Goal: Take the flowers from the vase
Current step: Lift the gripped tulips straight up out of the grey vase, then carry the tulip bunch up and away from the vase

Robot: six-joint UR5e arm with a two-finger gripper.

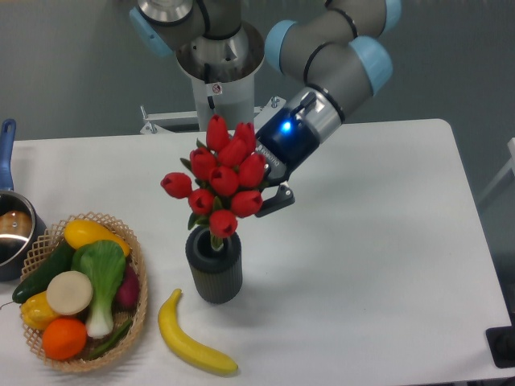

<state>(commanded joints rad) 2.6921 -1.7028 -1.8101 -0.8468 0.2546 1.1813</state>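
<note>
A tight bunch of red tulip flowers [221, 173] with dark green leaves hangs just above the vase [213, 268], a dark grey ribbed cylinder on the white table. The stems' lower ends still reach into the vase's round mouth. My gripper [259, 191] comes in from the upper right behind the bunch and is shut on the flowers. One dark finger [278, 199] shows to the right of the buds; the other is hidden by them.
A yellow banana [191, 341] lies in front of the vase. A wicker basket [135, 310] of vegetables stands at the front left, and a blue-handled pot [10, 229] sits at the left edge. The arm's base [217, 76] rises behind the table.
</note>
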